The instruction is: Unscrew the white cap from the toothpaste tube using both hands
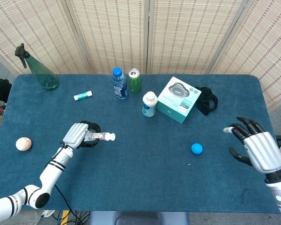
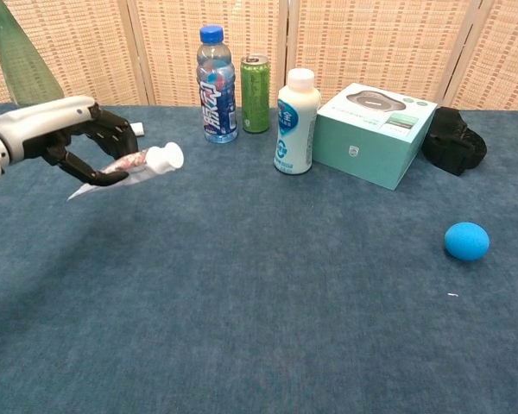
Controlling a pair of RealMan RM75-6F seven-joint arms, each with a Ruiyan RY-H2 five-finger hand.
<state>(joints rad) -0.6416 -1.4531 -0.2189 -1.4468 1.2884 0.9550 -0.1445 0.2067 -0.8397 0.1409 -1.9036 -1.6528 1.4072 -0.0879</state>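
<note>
Left hand (image 2: 65, 138) grips the toothpaste tube (image 2: 121, 168) clear of the blue surface (image 2: 268, 310) — a patterned pinkish tube, flat crimped tail angled down, its white cap (image 2: 168, 156) on and pointing right. Right hand (image 1: 255, 145) hovers well apart, empty, fingers spread.

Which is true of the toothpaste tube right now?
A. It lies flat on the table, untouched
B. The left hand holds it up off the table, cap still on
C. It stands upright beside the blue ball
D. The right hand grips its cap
B: the left hand holds the toothpaste tube clear of the table, its white cap still on, while the right hand is open and far off.
</note>
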